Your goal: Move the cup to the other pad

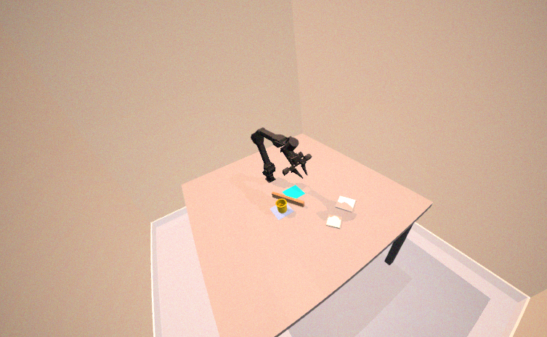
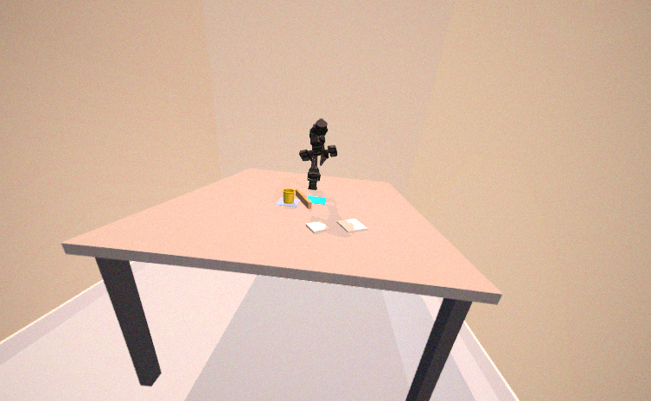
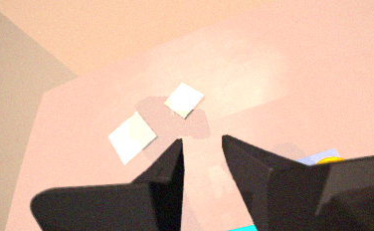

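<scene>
A yellow cup (image 1: 281,205) (image 2: 288,196) (image 3: 330,159) stands upright on the lavender pad (image 1: 274,210) (image 2: 292,204) (image 3: 312,158). The marbles cannot be made out inside it. The cyan pad (image 1: 294,191) (image 2: 317,200) (image 3: 243,228) lies bare on the other side of a low bar. My gripper (image 1: 305,176) (image 2: 317,164) (image 3: 202,142) is partly open and empty, with a narrow gap between the fingertips. It hangs in the air above the table, away from the cup, its fingers tilted downward. In the wrist view the right finger hides part of the cup.
An orange-brown bar (image 1: 288,199) (image 2: 303,198) lies between the two pads, close to the cup. A larger white tile (image 1: 346,203) (image 2: 353,225) (image 3: 132,138) and a smaller white tile (image 1: 333,221) (image 2: 316,226) (image 3: 184,100) lie farther out from the arm's base.
</scene>
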### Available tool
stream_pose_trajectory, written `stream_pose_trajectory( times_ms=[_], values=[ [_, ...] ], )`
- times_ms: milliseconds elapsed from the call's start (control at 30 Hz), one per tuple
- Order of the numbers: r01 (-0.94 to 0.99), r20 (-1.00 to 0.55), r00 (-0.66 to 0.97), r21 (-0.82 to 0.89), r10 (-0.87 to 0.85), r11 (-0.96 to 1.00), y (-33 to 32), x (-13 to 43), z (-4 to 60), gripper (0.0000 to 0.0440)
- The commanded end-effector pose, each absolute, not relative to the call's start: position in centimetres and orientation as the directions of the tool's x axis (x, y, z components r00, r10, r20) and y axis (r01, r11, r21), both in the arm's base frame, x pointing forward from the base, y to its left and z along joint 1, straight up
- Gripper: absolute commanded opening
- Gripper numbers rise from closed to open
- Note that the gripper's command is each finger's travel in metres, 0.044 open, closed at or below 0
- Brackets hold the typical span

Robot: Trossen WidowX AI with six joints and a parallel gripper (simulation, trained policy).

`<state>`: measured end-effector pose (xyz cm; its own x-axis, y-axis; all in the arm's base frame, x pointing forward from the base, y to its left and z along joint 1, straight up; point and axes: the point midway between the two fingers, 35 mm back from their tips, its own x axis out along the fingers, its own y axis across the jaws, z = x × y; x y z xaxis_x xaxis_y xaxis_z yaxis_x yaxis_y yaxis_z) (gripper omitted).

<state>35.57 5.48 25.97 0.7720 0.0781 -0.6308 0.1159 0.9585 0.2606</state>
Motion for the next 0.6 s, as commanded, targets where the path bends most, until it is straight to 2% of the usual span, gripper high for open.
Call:
stream_pose_trajectory(
  times_ms=[0, 333, 567],
  values=[
    [0.140, -0.669, 0.740, 0.253, 0.069, 0.957, 5.5, 35.7, 25.6, 0.0124],
    [0.185, -0.781, 0.623, 0.197, 0.040, 0.963, 5.2, 35.7, 23.9, 0.0105],
    [0.207, -0.845, 0.534, 0.145, 0.012, 0.967, 4.6, 35.4, 22.8, 0.0117]
  ],
)
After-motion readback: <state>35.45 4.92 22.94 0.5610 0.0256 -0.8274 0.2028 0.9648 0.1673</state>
